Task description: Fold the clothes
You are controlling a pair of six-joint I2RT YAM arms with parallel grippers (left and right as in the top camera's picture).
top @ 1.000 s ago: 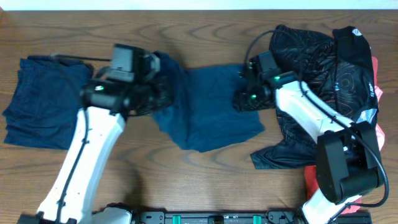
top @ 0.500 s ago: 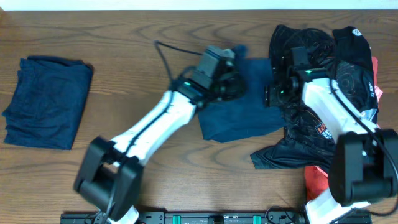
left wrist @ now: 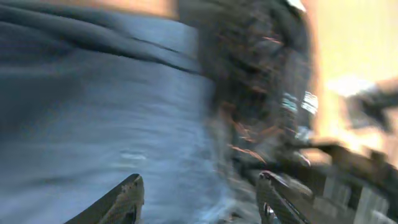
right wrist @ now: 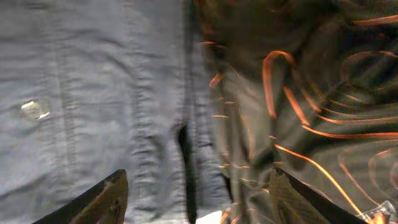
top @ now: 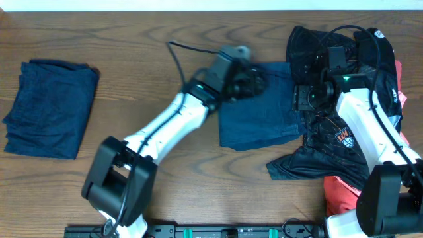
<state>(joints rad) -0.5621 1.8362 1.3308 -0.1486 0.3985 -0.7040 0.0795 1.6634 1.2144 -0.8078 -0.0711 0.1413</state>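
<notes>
Blue garment (top: 261, 116) lies as a flat rectangle on the surface (top: 165, 172), its right edge touching the black patterned pile (top: 344, 59). A folded blue stack (top: 49, 109) sits well apart at the far left. The left hand (left wrist: 200, 200) and right hand (right wrist: 200, 194) hover over the garment, fingers spread wide. A second ago it lay looser, nearer the middle.
</notes>
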